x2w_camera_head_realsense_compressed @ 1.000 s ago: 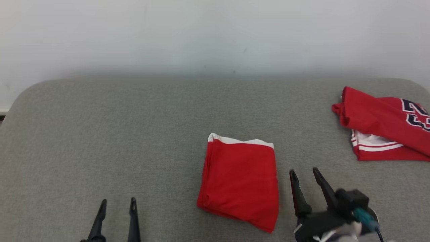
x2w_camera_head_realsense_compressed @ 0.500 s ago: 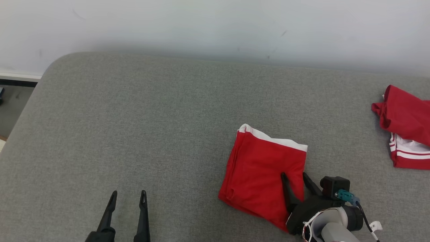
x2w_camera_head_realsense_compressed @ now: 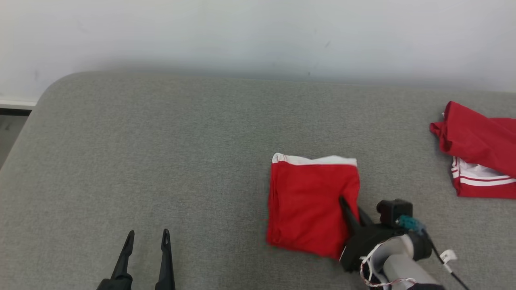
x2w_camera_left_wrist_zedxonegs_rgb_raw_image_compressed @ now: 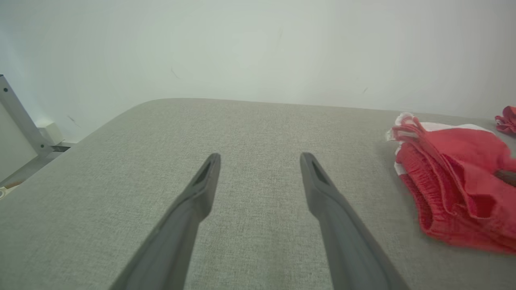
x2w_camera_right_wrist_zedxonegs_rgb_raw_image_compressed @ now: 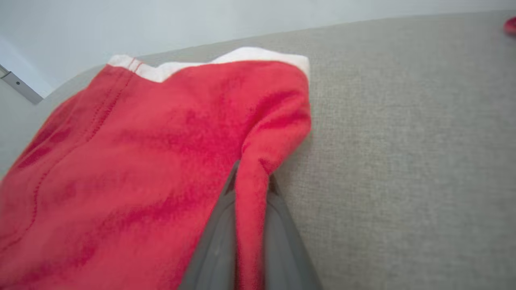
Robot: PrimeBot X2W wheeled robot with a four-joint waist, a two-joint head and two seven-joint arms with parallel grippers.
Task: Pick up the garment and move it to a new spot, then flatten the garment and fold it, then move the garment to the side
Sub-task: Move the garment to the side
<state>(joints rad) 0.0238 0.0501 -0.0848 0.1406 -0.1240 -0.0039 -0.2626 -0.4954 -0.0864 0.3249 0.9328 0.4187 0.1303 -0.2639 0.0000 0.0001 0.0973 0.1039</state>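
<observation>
Red folded garment is lying near the front edge of the grey cushion, right gripper clamping a fold at its right side; left gripper is hovering, jaws spread wide

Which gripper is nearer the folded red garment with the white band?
Right. The right gripper pinches the folded red garment's right edge; the left gripper stands open, far to its left.
</observation>
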